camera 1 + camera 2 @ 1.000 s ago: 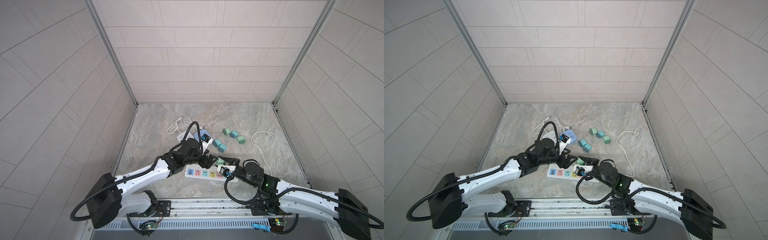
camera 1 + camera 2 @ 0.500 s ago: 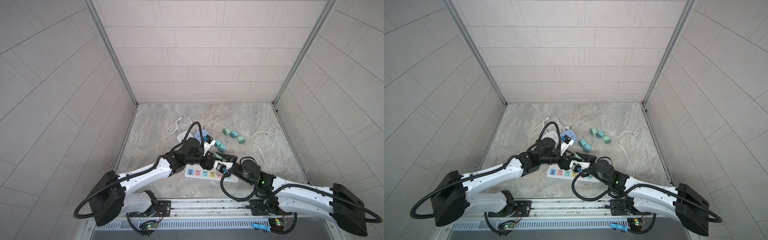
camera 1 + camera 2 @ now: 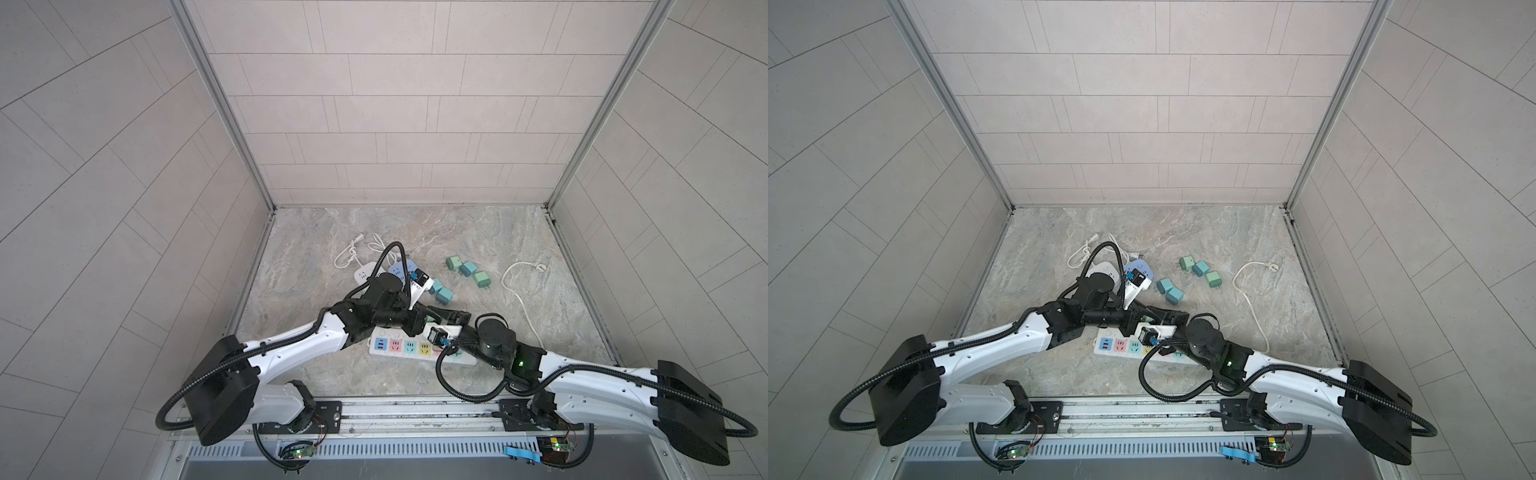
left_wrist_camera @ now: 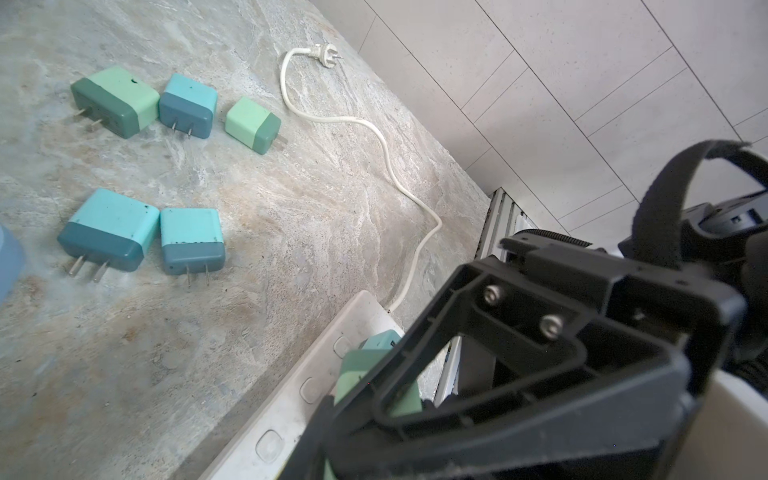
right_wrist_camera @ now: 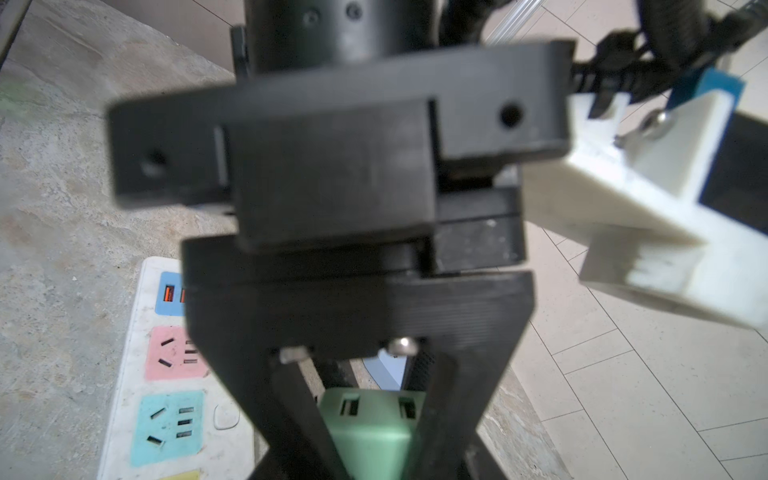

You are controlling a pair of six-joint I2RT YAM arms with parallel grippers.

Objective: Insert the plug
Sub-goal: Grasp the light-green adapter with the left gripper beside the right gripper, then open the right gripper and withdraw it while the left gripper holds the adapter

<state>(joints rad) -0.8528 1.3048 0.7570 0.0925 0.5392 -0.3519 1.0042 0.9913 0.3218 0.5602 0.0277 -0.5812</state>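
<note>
The plug is a green adapter block, held just above the white power strip with coloured sockets. In both top views the two grippers meet over the strip's far edge, and their black fingers almost hide the plug. My right gripper is shut on the plug. My left gripper comes from the opposite side, and its fingers are closed around the same plug. The strip's pink and teal sockets lie uncovered beside the grip.
Several spare teal and green adapters lie behind the strip. The strip's white cord snakes off to the right. A white strip and a blue one sit at the back left. Tiled walls box the floor.
The right gripper carried the plug left and back to the left gripper. The left jaws, open a second ago, have closed on it.
</note>
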